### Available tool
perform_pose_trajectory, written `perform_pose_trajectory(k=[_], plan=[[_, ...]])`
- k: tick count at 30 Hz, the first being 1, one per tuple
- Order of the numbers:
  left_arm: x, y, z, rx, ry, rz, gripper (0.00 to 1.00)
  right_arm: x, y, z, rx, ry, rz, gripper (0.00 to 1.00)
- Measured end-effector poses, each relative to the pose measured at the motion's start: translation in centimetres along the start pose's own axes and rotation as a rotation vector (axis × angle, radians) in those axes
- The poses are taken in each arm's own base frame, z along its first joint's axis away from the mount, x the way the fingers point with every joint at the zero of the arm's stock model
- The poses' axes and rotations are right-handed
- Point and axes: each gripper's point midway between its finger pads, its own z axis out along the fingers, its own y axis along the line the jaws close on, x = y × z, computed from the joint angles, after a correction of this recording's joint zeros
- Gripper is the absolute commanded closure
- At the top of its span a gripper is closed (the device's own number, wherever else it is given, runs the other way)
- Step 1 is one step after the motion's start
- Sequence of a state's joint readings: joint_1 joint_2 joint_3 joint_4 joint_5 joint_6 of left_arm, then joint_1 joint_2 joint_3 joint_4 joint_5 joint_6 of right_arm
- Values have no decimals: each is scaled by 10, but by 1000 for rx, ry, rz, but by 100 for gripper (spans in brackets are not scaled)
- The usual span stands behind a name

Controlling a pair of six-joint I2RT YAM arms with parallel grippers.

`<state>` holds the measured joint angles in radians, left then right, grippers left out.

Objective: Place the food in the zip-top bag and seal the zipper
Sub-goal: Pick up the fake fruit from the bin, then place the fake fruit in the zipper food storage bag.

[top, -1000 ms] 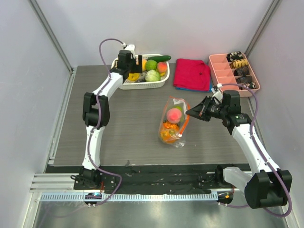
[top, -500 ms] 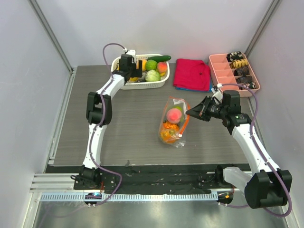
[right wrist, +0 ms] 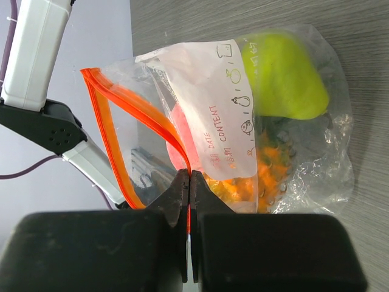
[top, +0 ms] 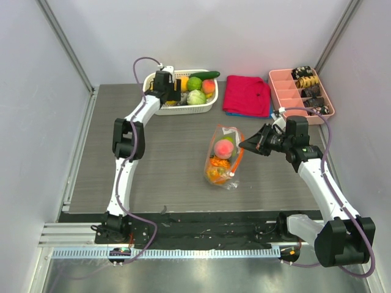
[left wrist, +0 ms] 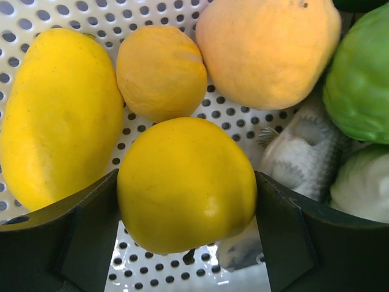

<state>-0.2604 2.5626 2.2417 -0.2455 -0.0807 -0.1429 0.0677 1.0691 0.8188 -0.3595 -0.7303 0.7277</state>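
Note:
In the left wrist view my left gripper (left wrist: 186, 185) sits low in the white basket (left wrist: 73, 15), its two fingers pressed against both sides of a round yellow fruit (left wrist: 182, 207) that rests on the basket floor. From above, that gripper (top: 173, 91) is at the basket's left end. The zip-top bag (top: 223, 160) lies mid-table holding a pink peach piece (top: 223, 146) and a frilly orange piece (top: 216, 169). My right gripper (right wrist: 189, 176) is shut on the orange-red zipper (right wrist: 140, 118), holding the bag (right wrist: 304, 164) mouth open toward the left.
The basket (top: 183, 110) also holds a long yellow fruit (left wrist: 55, 115), a small orange-yellow one (left wrist: 161, 70), a large peach-coloured one (left wrist: 267, 48) and green pieces (left wrist: 361, 79). A red cloth (top: 247, 94) and a pink compartment tray (top: 299, 91) lie at the back right.
My left gripper has moved further into the basket and its jaws have narrowed onto the yellow fruit. The right arm and the bag have not moved.

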Motion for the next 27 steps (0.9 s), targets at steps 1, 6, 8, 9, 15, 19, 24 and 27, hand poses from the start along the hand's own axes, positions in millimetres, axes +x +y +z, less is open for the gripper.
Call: perform_pose_trajectory(k=[1,6,8,9,15,19,24,27], plan=[[-1,-1,-3,7,8,-4,31,0,0,0,0,0,0,99],[-34,-18,-51,103,24,-23,35,0,0,0,0,0,-2,99],[-68,-31,-94,176,-12,-34,37,0,0,0,1,0,-4,99],[-82,-37,-115,214,-31,-34,37,0,0,0,1,0,-5,99],[-173,-102,-312,520,-244,40,39,0,-2,1,4,2,-7,99],[-154,-164,-407,736,-262,151,39,0,-1,1,4,4,-4,99],[-69,-226,-438,912,-65,270,39,-1,5,-1,-7,4,12,99],[-14,-244,-430,933,95,314,41,-2,11,-4,-18,3,26,99]])
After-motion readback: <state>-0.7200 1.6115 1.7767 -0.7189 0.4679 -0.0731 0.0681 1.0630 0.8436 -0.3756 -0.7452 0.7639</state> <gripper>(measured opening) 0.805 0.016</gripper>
